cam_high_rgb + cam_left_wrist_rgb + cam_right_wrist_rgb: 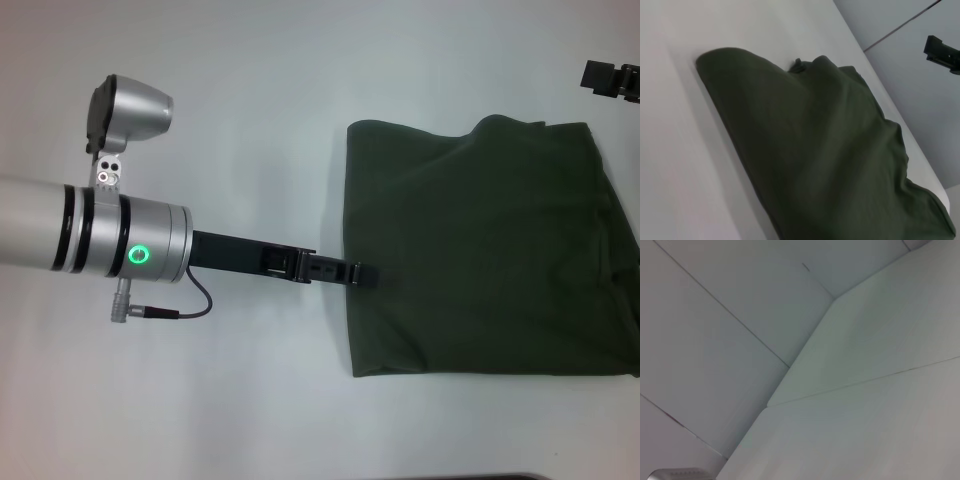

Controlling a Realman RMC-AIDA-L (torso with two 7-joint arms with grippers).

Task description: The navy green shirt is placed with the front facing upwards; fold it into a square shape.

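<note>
While I hold the rig at this moment, my readings run from the claw outward.

Left gripper [345, 270]: reaches across the table from my left, its black tip overlapping the left edge of the navy green shirt [490, 250], about midway along that edge. I cannot tell whether its fingers are spread or closed, nor whether they pinch cloth.

Left arm: the silver forearm lies level over bare table, a green ring light on its wrist housing, a thin black cable looping under it.

Shirt position: on the right half of the table in my head view, folded into a rough block. No lettering shows; only plain dark cloth faces up.

Shirt left edge: runs fairly straight from far to near, a rounded fold as my left wrist view [820, 150] shows it, lying down on the surface.

Shirt far edge: uneven, with a hump of cloth rising near the middle.

Shirt near edge: fairly straight, with a small overhang of cloth at the near left corner.

Shirt right side: runs out of my head view, so I cannot see where it ends; wrinkles gather there.

Right gripper [612, 80]: far right corner of my head view, well apart from the shirt and raised off the table. I cannot tell its finger state.

Table [250, 400]: pale and plain; wide bare room lies left of the shirt, beyond it and along the near side.

Right wrist view: only the table surface and pale floor or wall panels.
</note>
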